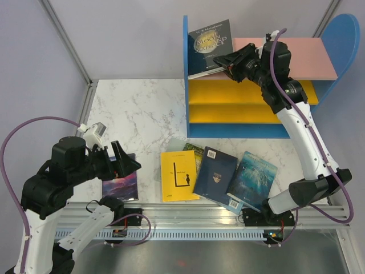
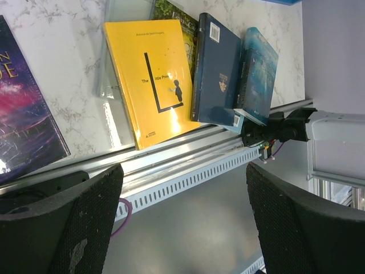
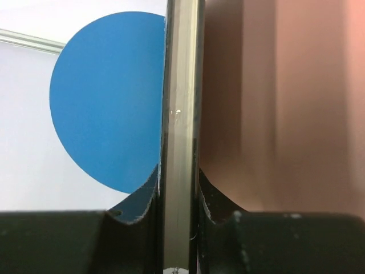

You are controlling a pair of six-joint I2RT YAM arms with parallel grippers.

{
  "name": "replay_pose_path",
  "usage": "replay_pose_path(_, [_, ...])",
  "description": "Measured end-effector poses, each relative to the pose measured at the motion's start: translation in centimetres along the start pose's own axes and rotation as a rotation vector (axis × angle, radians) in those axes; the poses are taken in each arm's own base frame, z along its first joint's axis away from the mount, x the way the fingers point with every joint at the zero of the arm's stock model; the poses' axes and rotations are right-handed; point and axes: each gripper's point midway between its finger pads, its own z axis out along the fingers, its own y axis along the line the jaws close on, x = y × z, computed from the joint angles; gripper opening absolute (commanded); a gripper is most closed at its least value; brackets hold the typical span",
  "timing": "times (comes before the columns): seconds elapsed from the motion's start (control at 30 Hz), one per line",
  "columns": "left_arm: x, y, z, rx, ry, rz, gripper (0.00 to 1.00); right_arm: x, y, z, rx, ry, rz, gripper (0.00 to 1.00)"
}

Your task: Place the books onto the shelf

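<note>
- Blue-sided shelf [image 1: 197, 91] stands far right on the bench [image 1: 142, 114], with the black moon book [image 1: 208, 45] at its top-left corner.
- Right hand [image 1: 227, 64] is clamped on that book's edge. Placing looks nearly done, and letting go needs the book propped.
- Left hand [image 1: 126, 162] gapes wide and empty near the purple book [image 1: 121, 187].
- Green book [image 1: 194, 149] is mostly hidden under the yellow book [image 1: 178, 176].

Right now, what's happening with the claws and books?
Right claw shut on black moon book, at the shelf top board. Left claw open, empty. At least six books lie on table. Nothing seen blocking.
</note>
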Motion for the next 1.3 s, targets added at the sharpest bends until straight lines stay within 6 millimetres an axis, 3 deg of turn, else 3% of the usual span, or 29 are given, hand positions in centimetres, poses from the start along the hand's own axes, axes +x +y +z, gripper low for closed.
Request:
replay_pose_path(0.07, [0.1, 0.0, 0.0, -0.001, 0.002, 0.000, 0.90, 0.2, 0.1, 0.2, -0.001, -0.006, 0.003, 0.00])
replay_pose_path(0.1, [0.1, 0.0, 0.0, -0.002, 0.003, 0.000, 0.90, 0.3, 0.1, 0.2, 0.000, -0.008, 0.004, 0.07])
replay_pose_path(0.13, [0.1, 0.1, 0.0, -0.003, 0.003, -0.001, 0.90, 0.3, 0.0, 0.2, 0.002, -0.011, 0.005, 0.20])
replay_pose_path(0.17, [0.1, 0.1, 0.0, -0.002, 0.004, -0.001, 0.90, 0.2, 0.0, 0.1, 0.003, -0.015, 0.004, 0.48])
replay_pose_path(0.23, [0.1, 0.1, 0.0, -0.004, 0.006, -0.002, 0.90, 0.2, 0.0, 0.0, 0.003, -0.016, -0.008, 0.70])
replay_pose_path(0.27, [0.2, 0.1, 0.0, -0.004, 0.006, -0.002, 0.90, 0.5, -0.2, 0.0, 0.011, -0.007, -0.015, 0.98])
replay_pose_path(0.37, [0.3, 0.2, 0.1, -0.007, 0.010, -0.003, 0.90, 0.9, 1.0, -0.8, -0.023, 0.004, -0.048, 0.98])
replay_pose_path(0.53, [0.7, 0.6, 0.5, -0.018, 0.028, -0.008, 0.90, 1.0, 0.4, -2.6, 0.048, 0.019, -0.099, 0.98])
replay_pose_path(0.7, [0.8, 0.8, 0.7, -0.025, 0.039, -0.011, 0.90, 0.0, -2.2, -5.2, 0.196, 0.023, -0.150, 0.98])
replay_pose_path(0.9, [1.4, 1.5, 1.9, -0.050, 0.081, -0.018, 0.91, 1.5, -4.6, -8.7, 0.291, 0.076, -0.190, 0.98])
replay_pose_path(1.0, [2.2, 2.4, 3.4, -0.071, 0.124, -0.028, 0.92, 3.0, -4.8, -11.3, 0.253, 0.100, -0.212, 0.98])
replay_pose_path(1.1, [3.9, 4.0, 5.7, -0.098, 0.192, -0.049, 0.92, 6.0, -5.4, -14.4, 0.187, 0.150, -0.230, 0.96])
replay_pose_path(1.23, [7.0, 6.3, 9.1, -0.120, 0.299, -0.086, 0.95, 11.8, -8.9, -18.0, 0.161, 0.277, -0.230, 0.94])
replay_pose_path(1.3, [8.6, 7.3, 10.8, -0.119, 0.345, -0.107, 0.94, 13.5, -11.2, -18.8, 0.176, 0.307, -0.212, 0.94])
